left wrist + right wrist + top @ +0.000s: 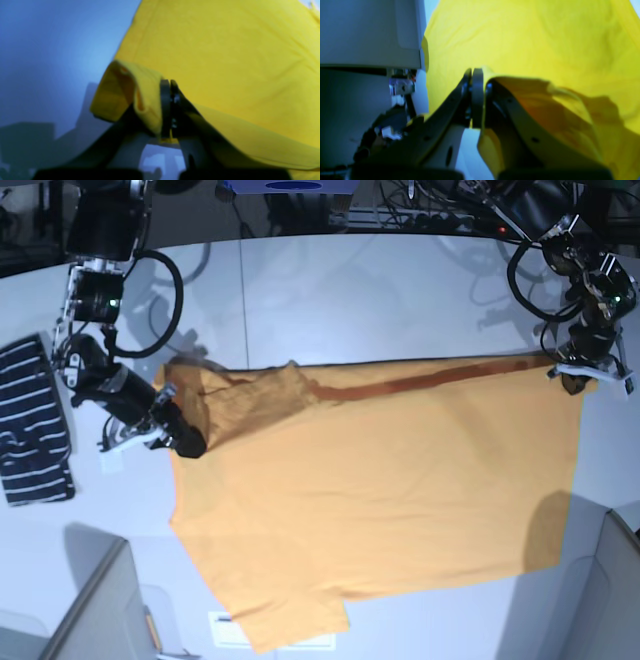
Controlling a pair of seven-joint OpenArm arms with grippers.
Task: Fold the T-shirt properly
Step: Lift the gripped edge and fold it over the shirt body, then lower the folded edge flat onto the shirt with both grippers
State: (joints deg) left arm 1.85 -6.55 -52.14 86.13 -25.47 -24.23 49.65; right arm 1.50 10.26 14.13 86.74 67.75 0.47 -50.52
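The orange-yellow T-shirt (380, 490) lies spread over the white table (380, 290), with a darker crease running along its far edge. My right gripper (185, 442), at the left of the base view, is shut on the shirt's left edge. In the right wrist view the right gripper (477, 72) pinches a bunched fold of the T-shirt (532, 42). My left gripper (573, 377), at the right of the base view, is shut on the far right corner. Up close, the left gripper (170, 83) clamps a rolled hem of the T-shirt (225, 55).
A dark navy striped garment (35, 425) lies at the table's left edge, close to the right arm. Grey panels (95, 610) stand at the near left and near right corners. Cables (440, 210) run along the far side. A sleeve hangs toward the near edge.
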